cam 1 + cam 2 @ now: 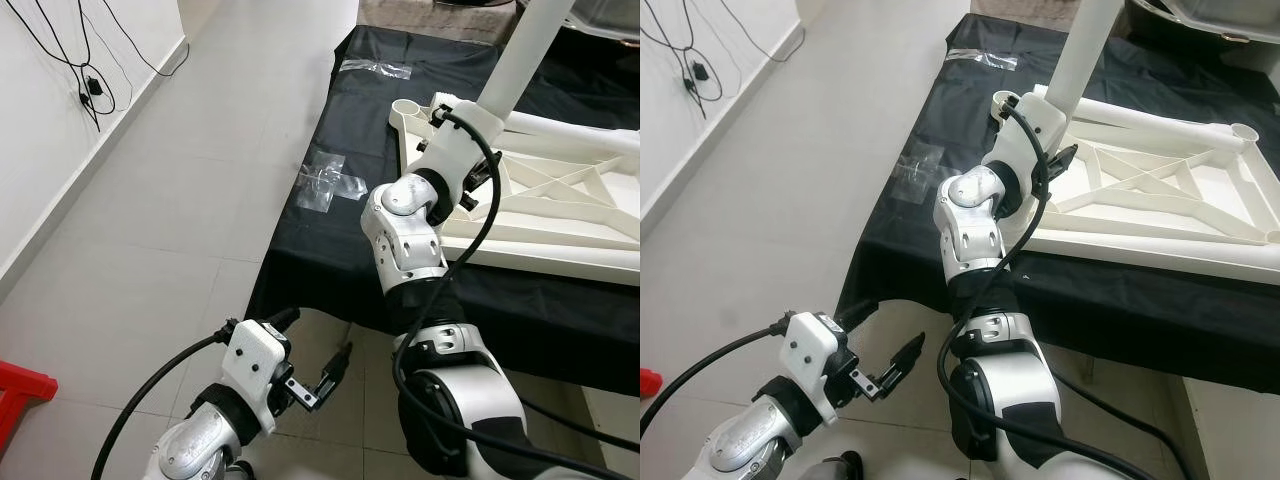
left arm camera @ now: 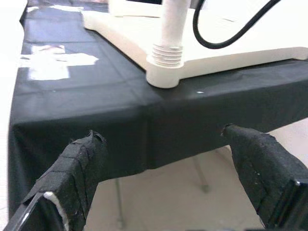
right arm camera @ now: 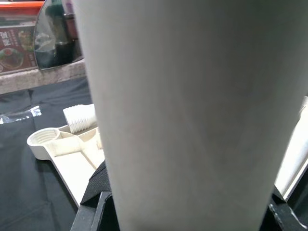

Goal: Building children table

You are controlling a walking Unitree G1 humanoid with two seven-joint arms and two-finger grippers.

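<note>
A black plastic sheet (image 1: 330,250) covers the worktop, with patches of clear tape (image 1: 328,183) stuck near its edge at about ten o'clock from the robot. On the sheet lies the cream plastic children's tabletop (image 1: 1160,215), upside down with its ribbed underside showing, over at one to two o'clock. A round threaded socket (image 1: 405,108) sits empty at its far corner. A loose cream leg (image 1: 1160,122) lies along the frame's far side. A black power cable (image 1: 88,85) hangs on the white wall at ten o'clock, and something red (image 1: 22,392) sits on the pale tiled floor at eight o'clock.

A cream round table leg (image 1: 525,55) stands upright in the tabletop's near corner. The right gripper (image 1: 1055,160) is raised from a bent elbow to this leg, its jaws closed around it. The left gripper (image 1: 335,365) hangs over the floor, just off the worktop's near edge and slightly above its height, at seven o'clock, jaws spread wide and holding nothing.
</note>
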